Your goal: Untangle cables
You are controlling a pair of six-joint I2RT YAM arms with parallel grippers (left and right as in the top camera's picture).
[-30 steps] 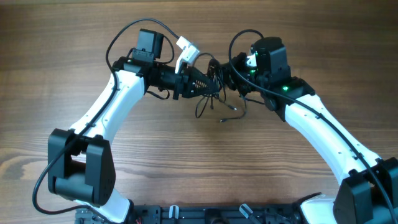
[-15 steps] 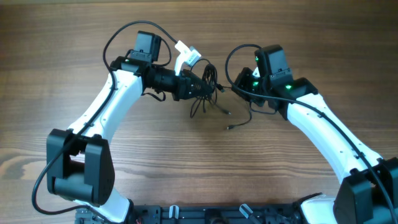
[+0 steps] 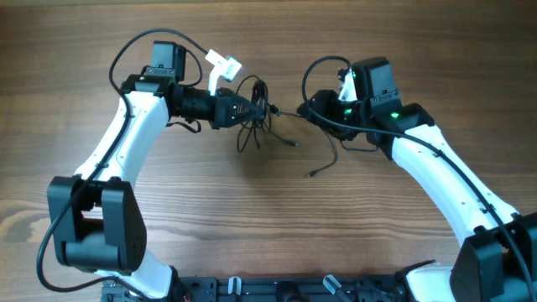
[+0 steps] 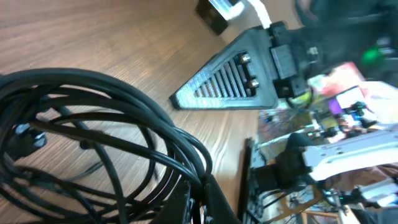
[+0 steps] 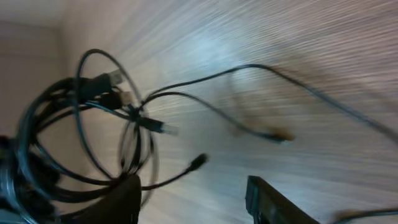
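Currently, I rate the task as early to midway, with most of the work outstanding. The cables (image 3: 250, 126) are mostly one knotted bundle of black loops. The bundle hangs from the left gripper (image 3: 256, 109), whose fingers are pressed together on it over the table (image 3: 252, 226). The left wrist view confirms several cords crowded together right at the finger base. I cannot tell whether the lowest loops touch the wood.

Done so far, in my judgement: one loose strand (image 3: 327, 151) lies drawn out to the right of the bundle. Its plug end (image 3: 311, 174) rests on the wood, well apart from the knot. The same strand runs from the bundle toward the right gripper (image 3: 309, 107). That gripper's fingers are spread, with cables ahead of them in the right wrist view, so it holds nothing.

Left to do: the right wrist view shows several plug ends sticking out of loops that cross one another. Each cord probably needs drawing out singly and laying apart from the others. I cannot count the cords with confidence.

Surface: a flat, matt, wood-grain tabletop that should let thin cords slide freely. Room: a cluttered room shows beyond the table. A black rail (image 3: 277, 289) at the near edge carries the arm bases.
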